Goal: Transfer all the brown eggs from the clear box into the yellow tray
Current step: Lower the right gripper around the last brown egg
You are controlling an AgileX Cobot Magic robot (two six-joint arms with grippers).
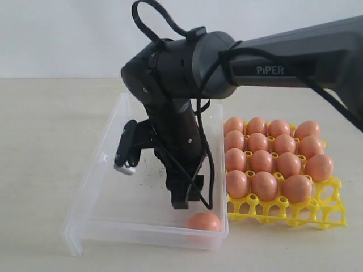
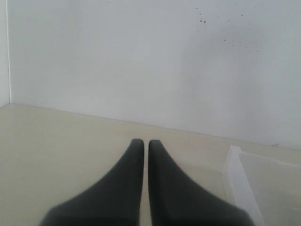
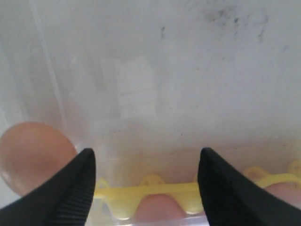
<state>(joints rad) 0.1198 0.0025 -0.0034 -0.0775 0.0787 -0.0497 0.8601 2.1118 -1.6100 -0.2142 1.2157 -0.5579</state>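
One brown egg (image 1: 203,221) lies in the clear box (image 1: 102,192), in its front right corner against the wall. My right gripper (image 1: 186,197) points down into the box just behind and left of that egg. Its fingers stand open with nothing between them (image 3: 146,153), and the egg (image 3: 33,155) sits beside one fingertip. The yellow tray (image 1: 317,218) stands right of the box with several brown eggs (image 1: 264,161) seated in its cups. Through the box wall I see the tray (image 3: 188,190). My left gripper (image 2: 141,141) is shut and empty over bare table.
The right arm (image 1: 295,62) reaches in from the right, above the tray. A black cable (image 1: 211,187) loops beside the gripper. A corner of the clear box (image 2: 235,179) shows in the left wrist view. A pale wall stands behind the table.
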